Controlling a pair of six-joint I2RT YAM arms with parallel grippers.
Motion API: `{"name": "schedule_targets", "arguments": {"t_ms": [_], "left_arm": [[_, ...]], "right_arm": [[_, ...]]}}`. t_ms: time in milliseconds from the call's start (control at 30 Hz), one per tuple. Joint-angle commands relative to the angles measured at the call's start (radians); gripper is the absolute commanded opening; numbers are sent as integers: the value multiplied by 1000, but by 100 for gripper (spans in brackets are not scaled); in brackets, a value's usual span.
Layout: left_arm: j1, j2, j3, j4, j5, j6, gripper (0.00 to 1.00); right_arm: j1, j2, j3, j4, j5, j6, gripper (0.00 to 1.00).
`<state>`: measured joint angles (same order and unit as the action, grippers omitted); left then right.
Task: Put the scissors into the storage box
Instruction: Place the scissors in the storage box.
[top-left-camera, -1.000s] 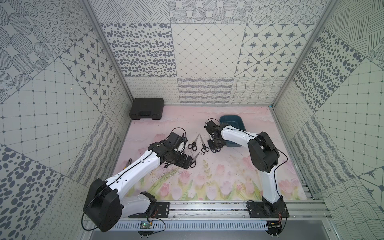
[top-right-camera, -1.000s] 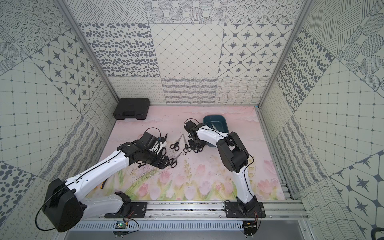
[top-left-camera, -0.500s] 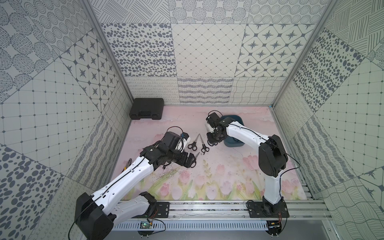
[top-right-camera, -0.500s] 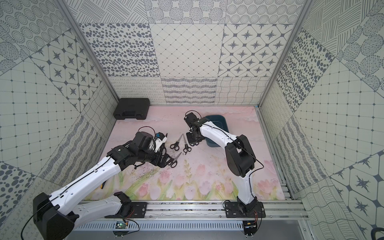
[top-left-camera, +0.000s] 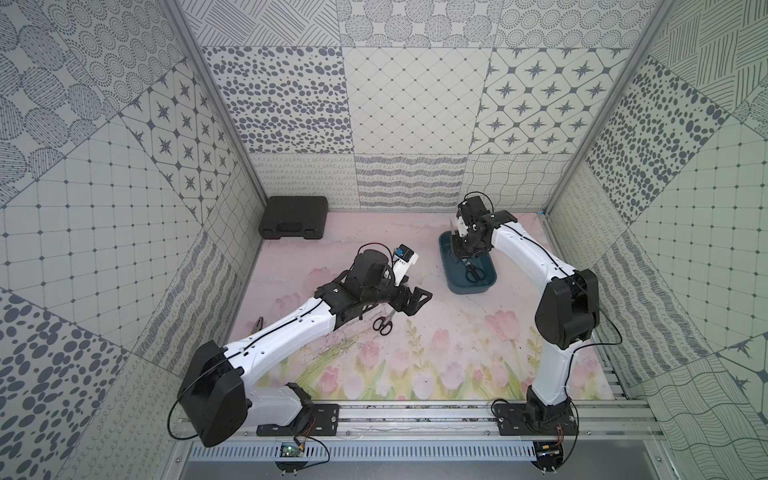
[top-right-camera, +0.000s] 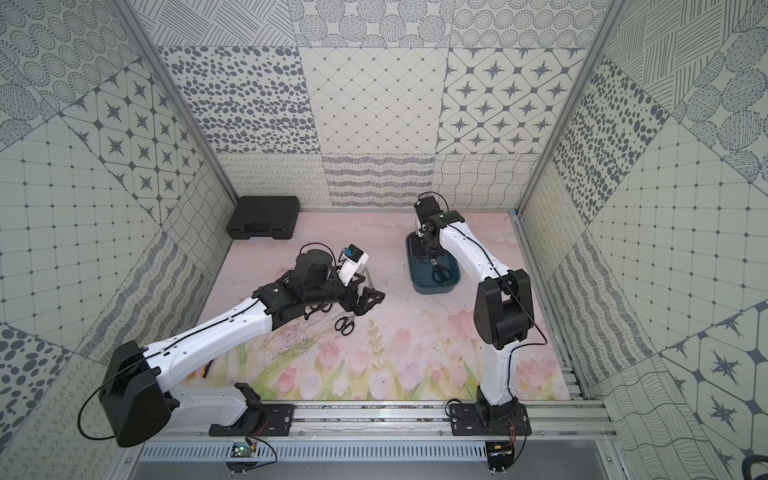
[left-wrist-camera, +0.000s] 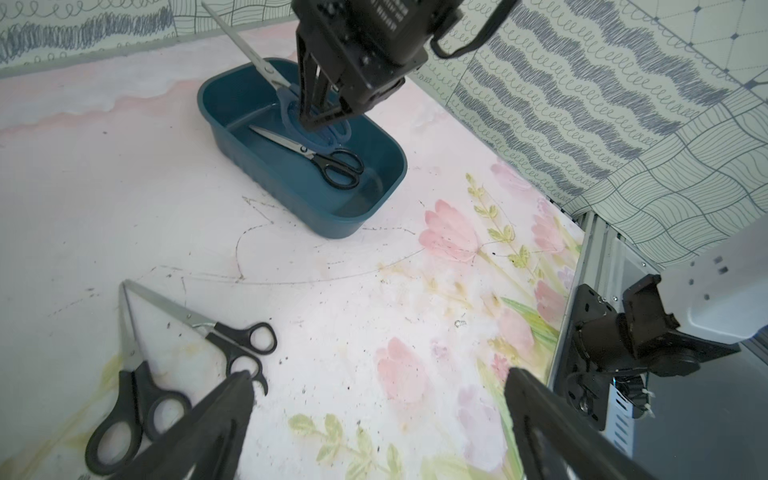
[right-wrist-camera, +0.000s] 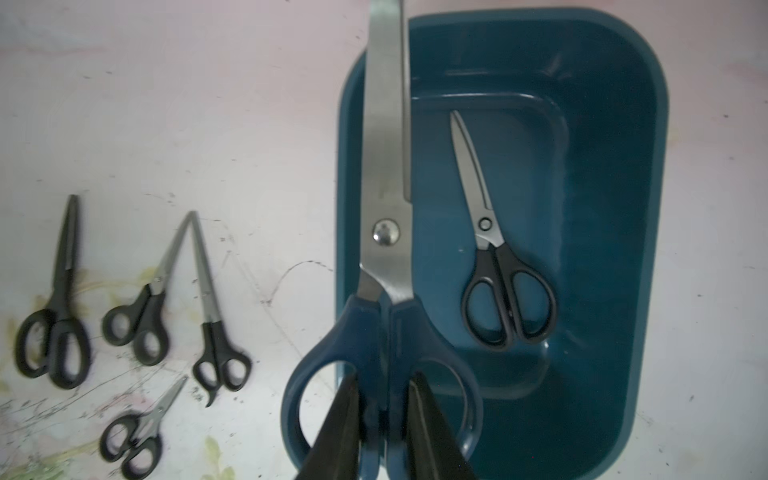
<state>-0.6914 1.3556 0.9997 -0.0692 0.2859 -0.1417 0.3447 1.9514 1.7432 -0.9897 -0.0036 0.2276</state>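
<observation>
My right gripper (right-wrist-camera: 384, 376) is shut on the handles of the blue-handled scissors (right-wrist-camera: 386, 232), which hang over the near-left rim of the teal storage box (right-wrist-camera: 652, 208), blades pointing to the back wall. One black-handled pair (right-wrist-camera: 494, 266) lies inside the box. Several more scissors lie on the mat, among them an all-black pair (right-wrist-camera: 58, 316) and a small one (right-wrist-camera: 212, 332). My left gripper (left-wrist-camera: 380, 376) hovers open and empty above the mat, one finger over a small pair (left-wrist-camera: 232, 336). In both top views the box (top-left-camera: 482, 286) (top-right-camera: 453, 282) stands at the back right.
A black hard-shell case (top-left-camera: 293, 218) sits in the back left corner. A yellow-handled tool (top-right-camera: 206, 370) peeks out beside the left arm. Patterned walls close three sides and a metal rail (top-left-camera: 415, 415) runs along the front.
The right arm has lifted the blue-handled scissors off the mat and swung them back and right over the storage box. The left arm moved clearly back and right, its gripper open.
</observation>
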Motion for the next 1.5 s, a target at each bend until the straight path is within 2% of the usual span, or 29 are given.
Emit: {"name": "schedule_targets", "arguments": {"t_ms": [0,167,300,433,567,633,700,833,933,1133,1300,1467], "left_arm": [[-48,118,57,350,47,68,100],[-62,179,91,365,71,13,99],[-68,179,43,425,72,-23,100],[-68,155,-19,460,22,-32,99],[-68,122,-59,456,-23,-11,99],[-68,104,-74,455,-39,-3,99],[-66,89,-85,448,-60,7,99],[-66,53,-96,416,-101,25,100],[-53,11,-102,370,-144,35,100],[50,-133,-161,249,-151,78,100],[197,-278,-285,184,-205,68,99],[316,-414,-411,48,-324,-24,99]], "right_arm": [[-14,63,32,-34,3,-83,0],[-31,145,53,-48,31,-116,0],[-38,187,61,-34,56,-118,0],[-41,223,81,-23,65,-117,0],[-41,227,84,-7,73,-113,13],[-41,220,83,-1,77,-109,31],[-42,208,81,4,85,-108,41],[-41,174,84,4,88,-103,49],[-41,126,78,2,82,-90,50],[9,-30,-14,17,-45,-49,50],[174,-116,-88,16,-18,9,50],[343,-89,-82,17,-9,93,50]]}}
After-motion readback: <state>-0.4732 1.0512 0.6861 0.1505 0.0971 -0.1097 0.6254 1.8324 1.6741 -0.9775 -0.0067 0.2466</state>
